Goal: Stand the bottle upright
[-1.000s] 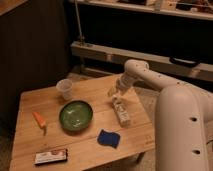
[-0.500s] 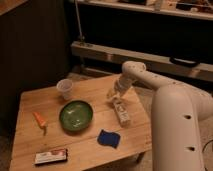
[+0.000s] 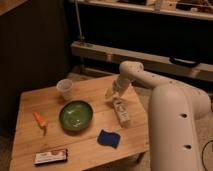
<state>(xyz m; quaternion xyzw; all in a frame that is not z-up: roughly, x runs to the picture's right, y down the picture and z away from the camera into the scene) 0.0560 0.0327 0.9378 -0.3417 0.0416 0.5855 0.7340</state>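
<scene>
The bottle (image 3: pixel 121 112) lies flat on the surface (image 3: pixel 35 102); the gripper (image 3: pixel 112 93) hovers at its far end, jaws apart, apparently to grasp.

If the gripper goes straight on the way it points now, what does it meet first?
The gripper points down, just above the far end of the lying bottle. It would probably meet that end first, or the table beside it; depth is unclear.

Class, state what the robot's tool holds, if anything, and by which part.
Cannot be told: the tool is at the far end of the lying bottle.
</scene>
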